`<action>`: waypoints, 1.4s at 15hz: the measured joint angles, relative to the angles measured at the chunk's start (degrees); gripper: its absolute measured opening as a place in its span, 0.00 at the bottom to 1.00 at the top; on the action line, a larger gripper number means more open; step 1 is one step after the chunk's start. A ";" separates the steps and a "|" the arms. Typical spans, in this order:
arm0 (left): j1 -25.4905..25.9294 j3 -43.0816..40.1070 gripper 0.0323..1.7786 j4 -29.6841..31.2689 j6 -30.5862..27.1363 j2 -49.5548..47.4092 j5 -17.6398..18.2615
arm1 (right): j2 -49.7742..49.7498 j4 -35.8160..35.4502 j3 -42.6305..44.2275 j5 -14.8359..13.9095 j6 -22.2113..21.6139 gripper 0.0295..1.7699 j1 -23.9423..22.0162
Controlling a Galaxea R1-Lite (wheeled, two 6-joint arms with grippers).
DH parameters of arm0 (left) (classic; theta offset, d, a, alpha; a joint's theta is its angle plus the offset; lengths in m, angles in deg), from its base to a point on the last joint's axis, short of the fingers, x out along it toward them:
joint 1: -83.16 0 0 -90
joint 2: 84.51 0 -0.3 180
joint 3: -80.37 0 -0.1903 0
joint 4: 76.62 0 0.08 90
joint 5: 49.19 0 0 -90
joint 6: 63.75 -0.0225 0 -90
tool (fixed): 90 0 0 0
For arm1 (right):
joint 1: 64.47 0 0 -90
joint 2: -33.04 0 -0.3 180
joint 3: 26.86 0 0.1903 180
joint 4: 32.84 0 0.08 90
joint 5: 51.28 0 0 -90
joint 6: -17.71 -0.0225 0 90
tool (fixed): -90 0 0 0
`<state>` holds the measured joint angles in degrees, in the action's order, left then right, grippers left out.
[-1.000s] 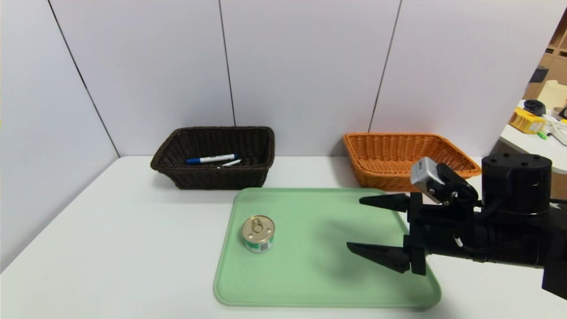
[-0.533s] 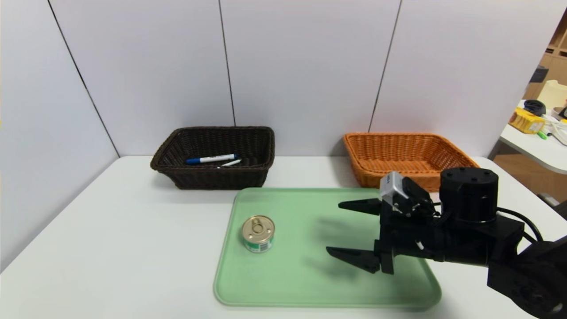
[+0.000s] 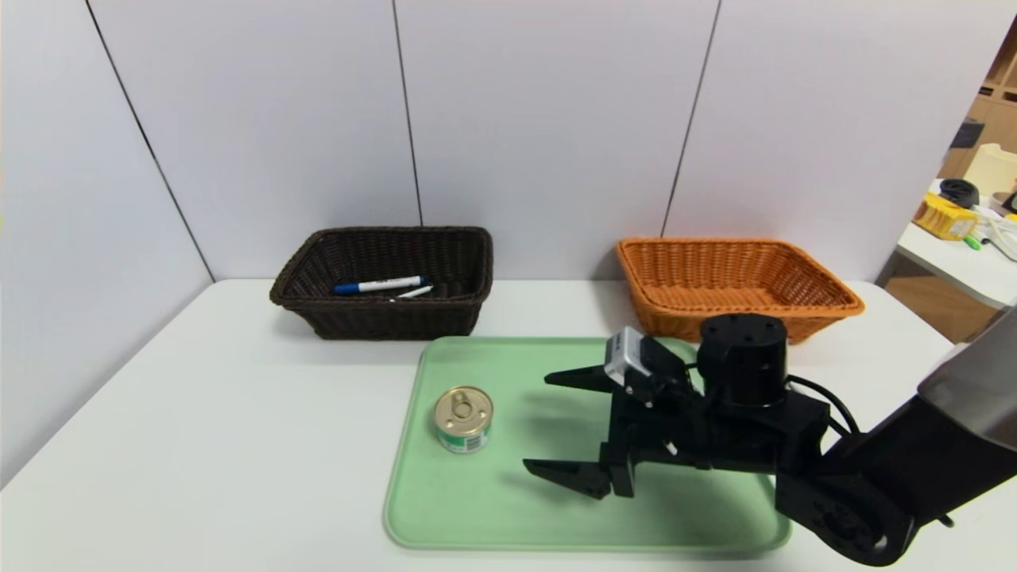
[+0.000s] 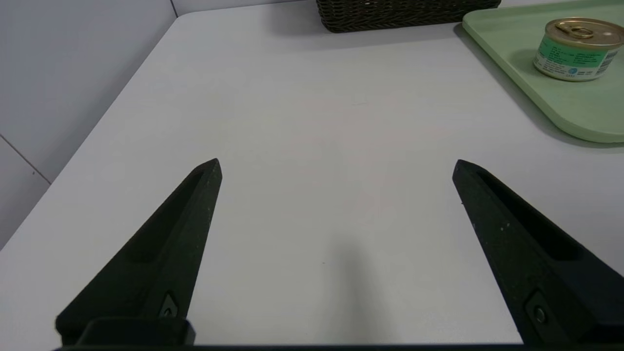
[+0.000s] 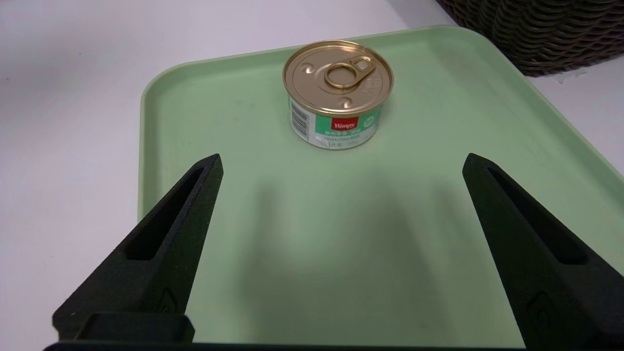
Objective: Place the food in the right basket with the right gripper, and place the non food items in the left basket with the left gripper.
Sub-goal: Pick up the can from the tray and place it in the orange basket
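Starting on the left: my left gripper [image 4: 336,165] only shows up in its own wrist camera. It hangs spread wide over bare white table [image 4: 312,122], nothing between the fingers. That same camera catches just the bottom edge of the dark basket [image 4: 404,12] and the can [image 4: 575,48] off to one side on the tray's corner. The head camera doesn't show this gripper at all.

From the head camera, the dark basket [image 3: 385,282] sits at the back left against the wall, and you can look right into it: the blue-capped marker [image 3: 380,284] and the thin white pen [image 3: 413,292] lie side by side on the bottom. Neither wrist camera sees inside it.

In front of it is the green tray [image 3: 588,524], with the can [image 3: 463,419] upright near the tray's left side. My right wrist camera gets it much better: gold pull-tab lid, green and white label with a small red logo, barcode on the side [image 5: 338,92].

My right gripper [image 3: 556,421] is over the middle of the tray, spread wide, pointing at the can, tips short of it and holding nothing.

The orange basket [image 3: 735,286] sits back right, just behind the tray, and only the head camera shows it.
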<state>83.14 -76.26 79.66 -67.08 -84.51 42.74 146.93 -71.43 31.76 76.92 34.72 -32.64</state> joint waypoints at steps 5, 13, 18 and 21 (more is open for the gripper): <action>0.02 0.00 0.95 0.02 0.00 0.00 -0.02 | 5.38 -0.17 4.90 -0.10 -0.01 0.96 2.01; -0.02 0.00 0.95 0.00 0.02 0.00 -0.02 | 10.62 0.22 10.78 -0.27 -0.76 0.96 4.41; 0.02 0.00 0.95 0.00 0.00 0.00 0.00 | 12.35 0.62 13.82 -0.44 -2.66 0.96 5.35; 0.02 0.00 0.95 0.02 0.02 0.00 0.00 | 13.51 0.85 15.76 -0.44 -3.25 0.96 5.63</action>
<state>83.16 -76.26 79.68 -67.06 -84.51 42.74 160.44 -70.57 47.52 76.48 31.46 -27.01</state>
